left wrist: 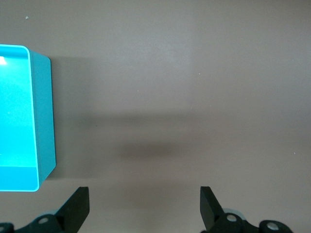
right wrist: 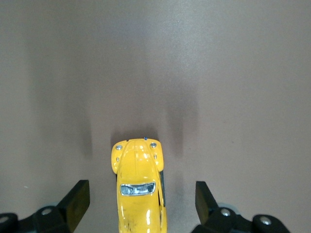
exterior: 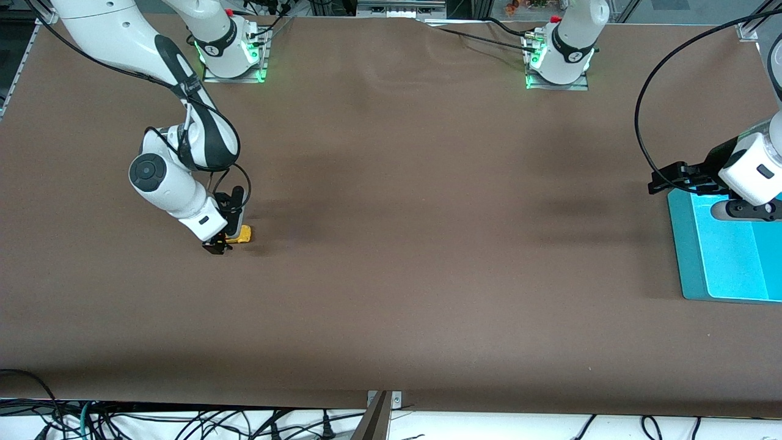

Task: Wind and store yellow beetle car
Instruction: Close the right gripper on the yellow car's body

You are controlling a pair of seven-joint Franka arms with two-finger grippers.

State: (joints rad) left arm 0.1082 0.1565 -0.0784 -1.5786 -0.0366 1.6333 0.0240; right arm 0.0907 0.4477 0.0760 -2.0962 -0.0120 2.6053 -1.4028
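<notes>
Fingers of my right gripper (right wrist: 141, 204) stand spread on either side of the yellow beetle car (right wrist: 141, 191), with a clear gap of bare surface between each pad and the car's flanks, so nothing is gripped yet. Seen from the right wrist, the car lies lengthwise between my fingertips, its rounded hood pointing away from my palm and its dark windscreen just inside the jaws. From the high front camera, my right gripper (exterior: 221, 239) is down at the brown table (exterior: 391, 275) toward the right arm's end, and the car (exterior: 243, 234) shows as a small yellow shape peeking out beside it, resting on its wheels on the table. My left gripper (left wrist: 145, 206) waits with its fingers spread wide and nothing between them, hanging over bare table just beside the teal bin (left wrist: 26, 119); in the front view that bin (exterior: 687, 244) sits at the left arm's end of the table, well apart from the car. I judge that the step in hand is the first pick, with winding and storing both still ahead. What the next move calls for, I think, is closing evenly on the car's sides without nudging it forward, since a small wheeled toy would likely roll away from an off-centre squeeze.
</notes>
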